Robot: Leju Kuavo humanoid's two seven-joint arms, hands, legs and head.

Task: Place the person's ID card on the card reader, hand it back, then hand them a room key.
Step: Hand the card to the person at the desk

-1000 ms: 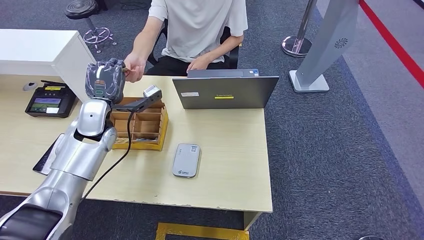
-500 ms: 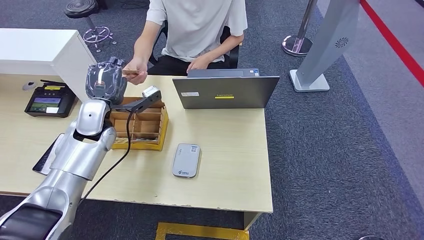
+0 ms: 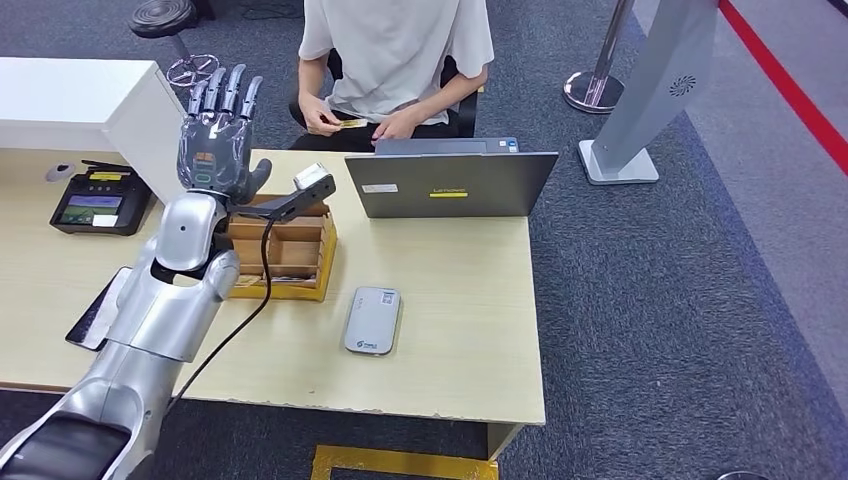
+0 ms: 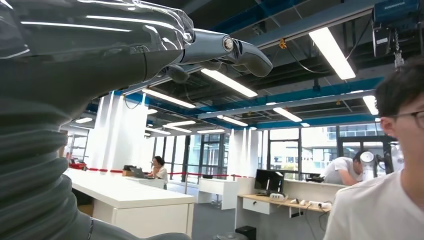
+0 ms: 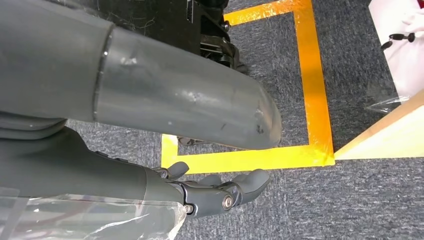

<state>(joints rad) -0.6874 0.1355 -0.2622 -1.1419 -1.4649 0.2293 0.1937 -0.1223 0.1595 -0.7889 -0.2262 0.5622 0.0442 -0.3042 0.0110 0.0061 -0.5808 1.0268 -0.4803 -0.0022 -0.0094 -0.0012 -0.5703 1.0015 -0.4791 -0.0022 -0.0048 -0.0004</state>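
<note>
Small thin tan card held in person's hands behind laptop, off surface. Left hand raised, fingers spread, empty. Right hand hangs near floor, loosely extended, empty.

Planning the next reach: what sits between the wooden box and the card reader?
Head view: my raised left arm and hand between the wooden box and card reader.
</note>
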